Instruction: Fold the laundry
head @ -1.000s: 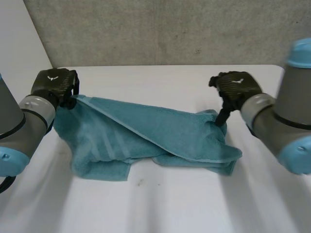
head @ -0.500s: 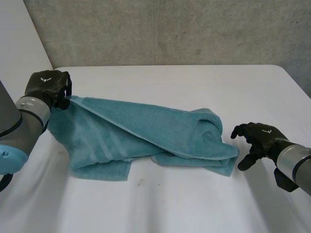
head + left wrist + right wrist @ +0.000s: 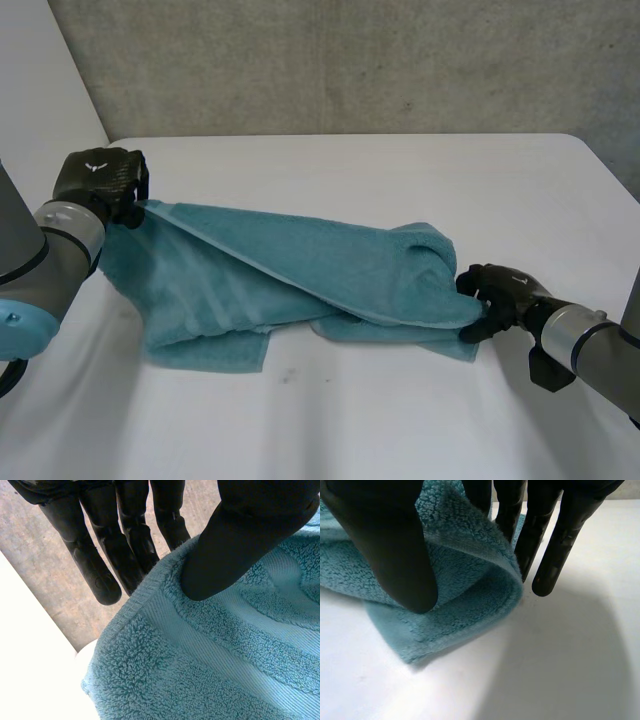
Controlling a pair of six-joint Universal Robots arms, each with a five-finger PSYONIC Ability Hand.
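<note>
A teal towel [image 3: 300, 270] lies loosely folded lengthwise across the white table [image 3: 400, 420]. My left hand [image 3: 100, 180] holds its far left corner well above the table. In the left wrist view the thumb [image 3: 240, 535] presses on the towel [image 3: 210, 670], and the fingers [image 3: 95, 565] sit behind its hem. My right hand [image 3: 505, 290] is low on the table at the towel's right end. Its thumb [image 3: 390, 545] lies on top of the folded edge [image 3: 470, 580], and the fingers [image 3: 560, 540] close in from the other side.
A grey wall [image 3: 350, 60] rises behind the table's far edge. Bare tabletop stretches in front of the towel and to the right of my right hand. The table's left edge runs just behind my left hand.
My right hand left the towel's upper right part, dropped to the table at the right end and closed its fingers round the fold there. The left hand kept its hold, drifting slightly left.
</note>
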